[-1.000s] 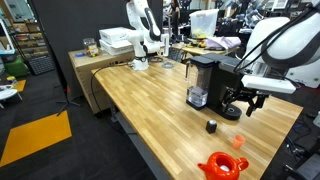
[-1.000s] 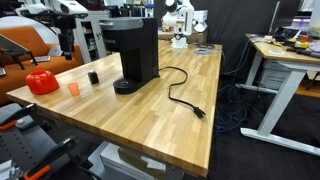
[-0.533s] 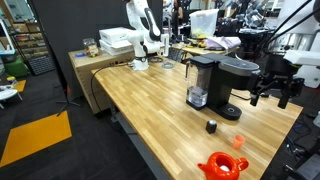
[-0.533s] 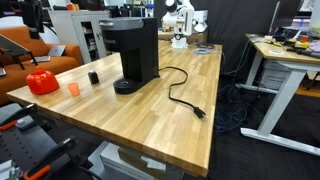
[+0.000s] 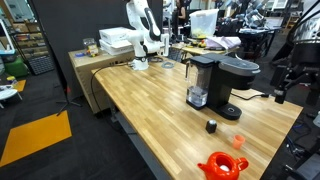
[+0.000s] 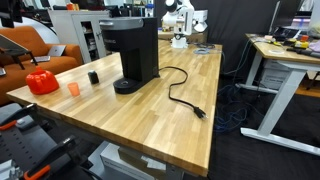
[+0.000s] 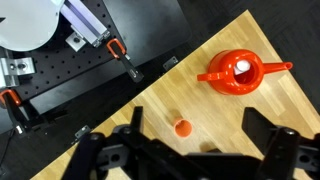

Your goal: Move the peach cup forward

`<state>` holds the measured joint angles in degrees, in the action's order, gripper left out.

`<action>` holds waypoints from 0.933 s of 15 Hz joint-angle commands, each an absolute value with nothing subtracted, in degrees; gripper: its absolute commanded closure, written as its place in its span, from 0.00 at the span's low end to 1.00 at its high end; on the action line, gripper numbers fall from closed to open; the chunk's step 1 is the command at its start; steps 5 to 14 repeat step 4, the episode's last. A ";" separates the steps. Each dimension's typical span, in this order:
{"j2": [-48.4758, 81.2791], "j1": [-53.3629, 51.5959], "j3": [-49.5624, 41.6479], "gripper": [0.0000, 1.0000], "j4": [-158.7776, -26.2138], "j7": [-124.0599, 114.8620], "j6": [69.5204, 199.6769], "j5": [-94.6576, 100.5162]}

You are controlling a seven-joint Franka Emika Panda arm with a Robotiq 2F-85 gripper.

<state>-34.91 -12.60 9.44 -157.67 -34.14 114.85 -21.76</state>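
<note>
The peach cup (image 5: 238, 141) is a tiny orange-peach cup standing upright on the wooden table (image 5: 150, 100), between a small black cylinder (image 5: 211, 126) and a red round item (image 5: 222, 165). It also shows in the other exterior view (image 6: 73, 88) and in the wrist view (image 7: 182, 127). My gripper (image 5: 283, 88) hangs open and empty, high above and a little to the side of the cup, near the table's edge. In the wrist view the open fingers (image 7: 196, 118) frame the cup far below.
A black coffee maker (image 6: 135, 50) stands by the cup, its cord (image 6: 185, 95) trailing over the table. The red item (image 6: 41, 81) and black cylinder (image 6: 93, 77) flank the cup. The table edge (image 7: 150, 75) and dark floor gear lie behind.
My gripper has swung away from the coffee maker, up and outward toward the table's edge. The cup, cylinder and red item have not moved.
</note>
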 commanded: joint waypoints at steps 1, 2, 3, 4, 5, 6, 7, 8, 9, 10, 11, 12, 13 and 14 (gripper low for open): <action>-35.01 -10.88 11.02 0.00 -157.49 -33.35 114.28 -22.62; -34.99 -10.88 11.02 0.00 -157.49 -33.35 114.28 -22.62; -34.99 -10.88 11.02 0.00 -157.49 -33.34 114.28 -22.62; -34.99 -10.88 11.02 0.00 -157.49 -33.34 114.28 -22.62; -34.99 -10.88 11.02 0.00 -157.49 -33.34 114.28 -22.62; -34.99 -10.88 11.02 0.00 -157.49 -33.34 114.28 -22.62; -34.99 -10.88 11.02 0.00 -157.49 -33.34 114.28 -22.62; -34.99 -10.88 11.02 0.00 -157.49 -33.34 114.28 -22.62; -34.99 -10.88 11.02 0.00 -157.49 -33.34 114.28 -22.62; -34.99 -10.88 11.02 0.00 -157.49 -33.34 114.28 -22.62; -34.99 -10.88 11.02 0.00 -157.49 -33.34 114.28 -22.62; -34.99 -10.88 11.02 0.00 -157.49 -33.34 114.28 -22.62; -34.99 -10.88 11.02 0.00 -157.49 -33.34 114.28 -22.62; -34.99 -10.88 11.02 0.00 -157.49 -33.34 114.28 -22.62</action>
